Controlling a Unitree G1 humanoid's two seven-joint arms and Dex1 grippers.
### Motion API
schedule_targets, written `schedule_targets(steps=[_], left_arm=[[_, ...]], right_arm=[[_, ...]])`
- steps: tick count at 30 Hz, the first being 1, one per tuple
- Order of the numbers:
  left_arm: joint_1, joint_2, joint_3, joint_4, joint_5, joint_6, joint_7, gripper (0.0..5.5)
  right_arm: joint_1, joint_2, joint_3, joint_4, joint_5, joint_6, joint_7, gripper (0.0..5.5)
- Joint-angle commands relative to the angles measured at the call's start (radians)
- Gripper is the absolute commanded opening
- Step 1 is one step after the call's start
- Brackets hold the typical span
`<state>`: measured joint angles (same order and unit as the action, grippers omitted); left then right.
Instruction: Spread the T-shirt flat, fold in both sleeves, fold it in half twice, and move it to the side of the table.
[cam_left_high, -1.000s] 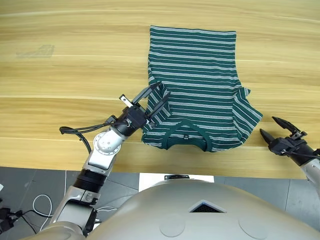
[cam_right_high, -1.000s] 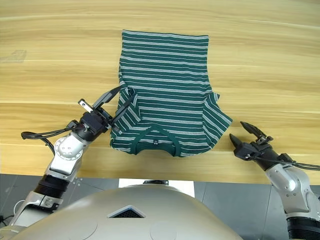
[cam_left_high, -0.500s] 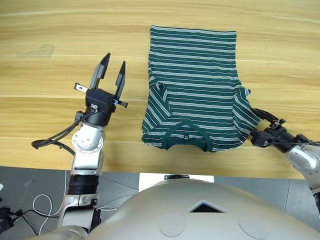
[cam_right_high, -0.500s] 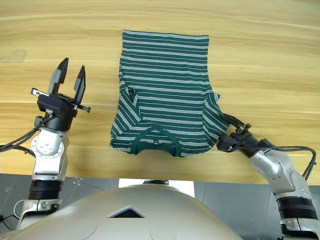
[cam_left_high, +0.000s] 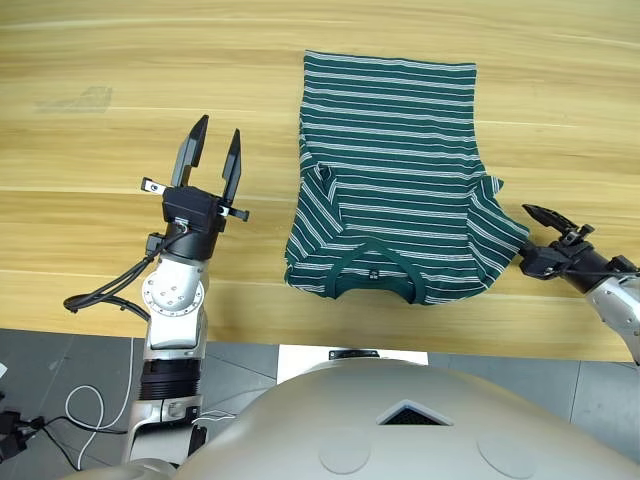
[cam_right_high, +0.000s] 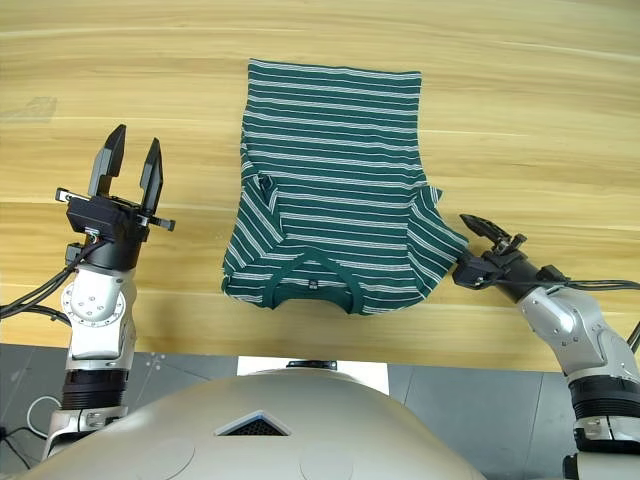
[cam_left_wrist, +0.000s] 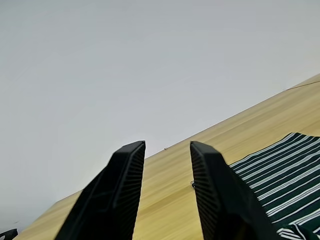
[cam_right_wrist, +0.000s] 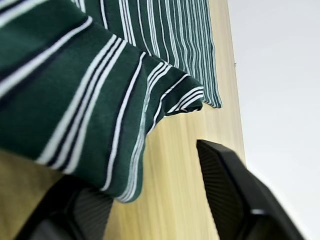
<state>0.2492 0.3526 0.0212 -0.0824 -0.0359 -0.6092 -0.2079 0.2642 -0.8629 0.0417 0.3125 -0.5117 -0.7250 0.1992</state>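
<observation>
- The light wooden surface (cam_left_high: 120, 60) carries the job, with grey floor along its near edge.
- The dark green, white-striped cotton T-shirt (cam_left_high: 390, 150) lies flat at the middle of the surface, collar towards you. Its left sleeve is already folded in; the right sleeve (cam_left_high: 497, 235) sticks out past the body.
- You are on the sleeve step, as I judge it. Next, close on that right sleeve and carry it across onto the chest.
- Your left hand (cam_left_high: 219, 127) stands well left of the shirt, fingers spread and pointing away, gripping nothing.
- Your right hand (cam_left_high: 528, 240) is at the sleeve's hem, jaws parted, one finger under the cloth and the other clear above; nothing is gripped yet.
- A second ago the left hand was on the shirt's left side and has since pulled away; the right hand, then apart from the shirt, has come in to the sleeve.
</observation>
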Motion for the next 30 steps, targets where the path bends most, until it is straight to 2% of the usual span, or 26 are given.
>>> schedule_targets(steps=[1,6,12,22,30], left_arm=[[-0.007,-0.01,0.009,0.024,0.011,0.005,-0.007,1.69],[-0.01,-0.016,0.016,0.05,0.02,-0.001,-0.002,1.69],[0.006,-0.026,0.023,0.057,0.021,-0.015,-0.002,1.69],[0.009,-0.043,0.021,0.085,0.024,-0.031,-0.004,1.69],[0.006,-0.052,0.016,0.118,0.026,-0.045,-0.007,1.69]], right_arm=[[0.007,-0.008,0.049,0.029,-0.01,-0.007,0.037,1.85],[0.004,-0.019,0.058,0.035,0.009,-0.016,0.04,0.89],[-0.016,-0.015,0.034,0.014,0.024,0.001,0.02,0.02],[-0.027,0.006,0.017,-0.071,0.049,0.013,-0.002,0.02],[-0.027,0.059,0.103,-0.199,0.088,-0.014,0.083,0.02]])
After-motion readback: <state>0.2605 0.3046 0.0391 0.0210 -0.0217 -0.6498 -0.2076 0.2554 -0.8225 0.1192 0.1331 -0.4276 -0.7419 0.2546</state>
